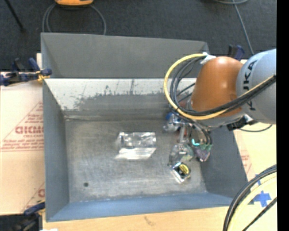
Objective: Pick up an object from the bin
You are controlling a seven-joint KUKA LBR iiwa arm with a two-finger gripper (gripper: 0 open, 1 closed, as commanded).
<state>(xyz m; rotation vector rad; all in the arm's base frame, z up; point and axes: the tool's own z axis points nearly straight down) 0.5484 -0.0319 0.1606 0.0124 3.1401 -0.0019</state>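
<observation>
My gripper [178,154] reaches down into the right part of the bin, under the orange-covered wrist. Right below its tip, near the bin's front right corner, lies a small silvery thing with a yellow and black spot [182,171]. Whether the gripper touches or holds it cannot be made out. A crumpled clear plastic packet [136,146] lies flat on the bin floor near the middle, a short way left of the gripper.
The arm with its cables covers the bin's right side and right wall. Grey sloping walls close the bin in on all sides. Bare floor stretches left and in front of the plastic packet.
</observation>
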